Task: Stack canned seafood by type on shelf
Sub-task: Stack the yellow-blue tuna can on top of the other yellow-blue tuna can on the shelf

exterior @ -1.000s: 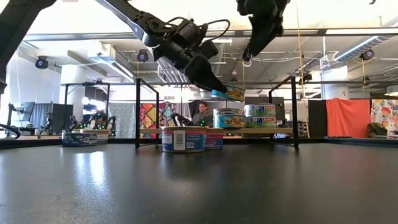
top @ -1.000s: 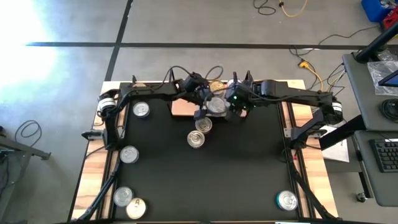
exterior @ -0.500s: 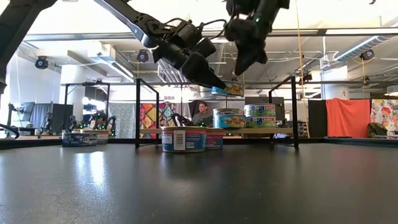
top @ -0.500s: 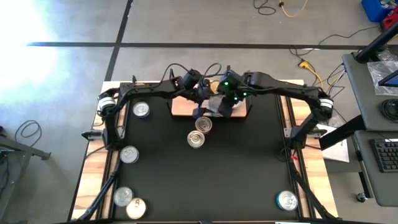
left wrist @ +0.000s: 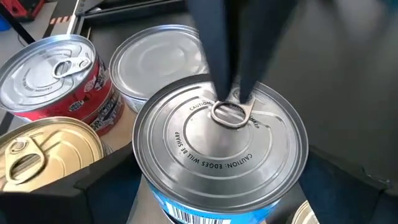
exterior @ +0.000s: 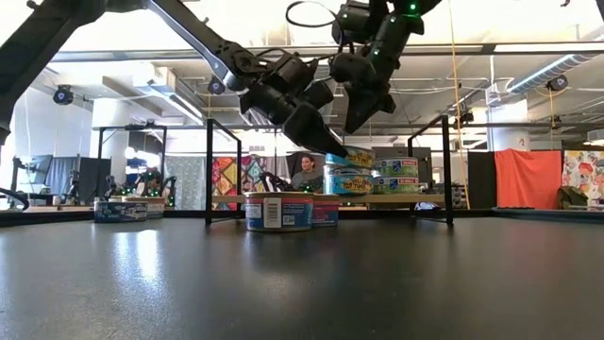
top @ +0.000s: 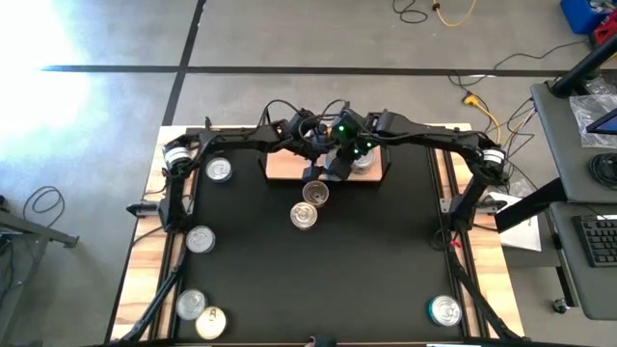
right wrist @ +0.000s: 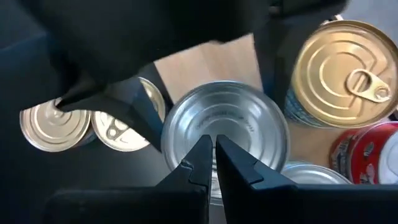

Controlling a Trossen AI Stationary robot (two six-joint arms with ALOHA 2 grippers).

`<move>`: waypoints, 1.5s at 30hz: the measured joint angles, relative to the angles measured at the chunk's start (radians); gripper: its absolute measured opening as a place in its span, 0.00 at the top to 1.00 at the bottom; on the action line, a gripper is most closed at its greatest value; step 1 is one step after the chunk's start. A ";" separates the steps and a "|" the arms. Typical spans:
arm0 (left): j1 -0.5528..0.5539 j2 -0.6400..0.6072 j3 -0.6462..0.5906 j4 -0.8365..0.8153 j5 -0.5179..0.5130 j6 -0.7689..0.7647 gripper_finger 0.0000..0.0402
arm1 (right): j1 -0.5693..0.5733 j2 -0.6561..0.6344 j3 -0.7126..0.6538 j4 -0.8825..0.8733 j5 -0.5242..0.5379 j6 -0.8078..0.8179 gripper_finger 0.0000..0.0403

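My left gripper (exterior: 338, 147) is shut on a silver-lidded, blue-labelled tin (left wrist: 221, 143) over the light-wood shelf (top: 282, 170). The tin hangs just above the blue-labelled tins (exterior: 347, 179) standing on the shelf. My right gripper (right wrist: 214, 155) is shut and points down at the held tin's lid from above. More canned seafood stands on the shelf: a red-labelled tin (left wrist: 59, 74), a plain silver one (left wrist: 158, 53) and gold-lidded ones (right wrist: 342, 71). My left gripper pinches the tin's side wall (left wrist: 149, 193) between its two fingers, which slant down from the table's left. The tin sits lid up, nearly level, close over the tins on the shelf. My right gripper's shut fingertips (left wrist: 227, 87) stand at the lid's pull ring (left wrist: 229, 115); whether they touch it I cannot tell.
Two tins (top: 315, 193) (top: 304, 215) stand on the black table just in front of the shelf. Others are at the left edge (top: 220, 171) (top: 200, 239), the near left corner (top: 191, 305) and the near right corner (top: 445, 310). Black wire posts (exterior: 209, 170) rise at the shelf's ends.
My right gripper has come down and toward the table's left, tipping until its fingers point at the held tin's lid. My left gripper has lowered the tin a little toward the tins on the shelf.
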 joint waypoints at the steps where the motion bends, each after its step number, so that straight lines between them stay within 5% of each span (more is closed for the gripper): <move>1: 0.000 0.001 0.001 -0.004 0.000 0.000 0.10 | -0.002 0.000 0.000 -0.001 -0.001 -0.001 0.97; 45: -0.001 0.024 0.005 -0.047 0.010 0.000 0.09 | -0.008 0.077 -0.069 0.203 -0.035 -0.106 0.97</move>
